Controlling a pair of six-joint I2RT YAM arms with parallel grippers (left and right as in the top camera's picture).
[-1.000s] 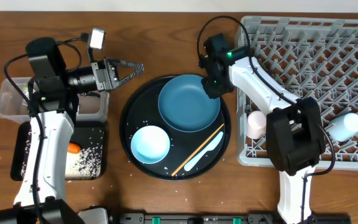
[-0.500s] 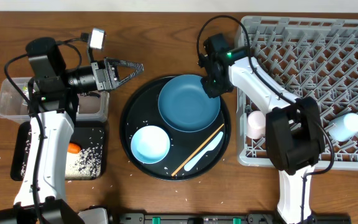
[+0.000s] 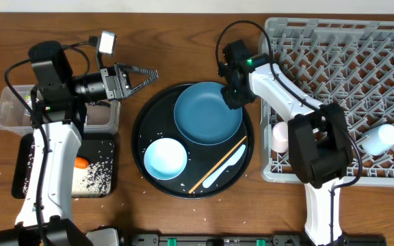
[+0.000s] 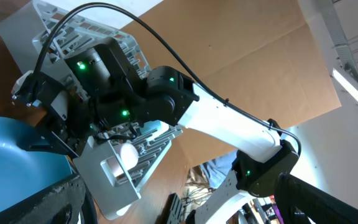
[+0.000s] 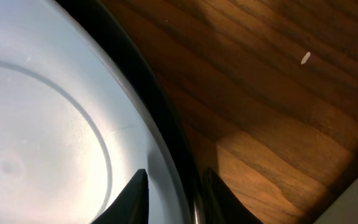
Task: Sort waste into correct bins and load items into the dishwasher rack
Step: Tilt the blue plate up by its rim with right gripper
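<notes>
Two states: right pincer (image 5: 174, 190) closing on dark-blue plate (image 3: 207, 116) rim by tray (image 3: 152, 113) edge; left pincer (image 3: 149, 77) wide, unobstructed.

The plate (image 3: 208, 115) is dark blue, the tray (image 3: 152, 120) black, the rack (image 3: 340, 55) grey lattice.

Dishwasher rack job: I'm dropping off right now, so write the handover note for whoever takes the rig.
Left gripper: open, empty, hovering between the clear tub and the round black tray.
Right gripper: closing on the rack-side rim of the dark-blue plate, which is not yet lifted off the round tray.
Done: pink cup and light cup lie in the rack; carrot and rice grains are in the flat black tray.
Left: plate, bowl, spoon and chopstick, all on the round tray, go to the rack.
</notes>
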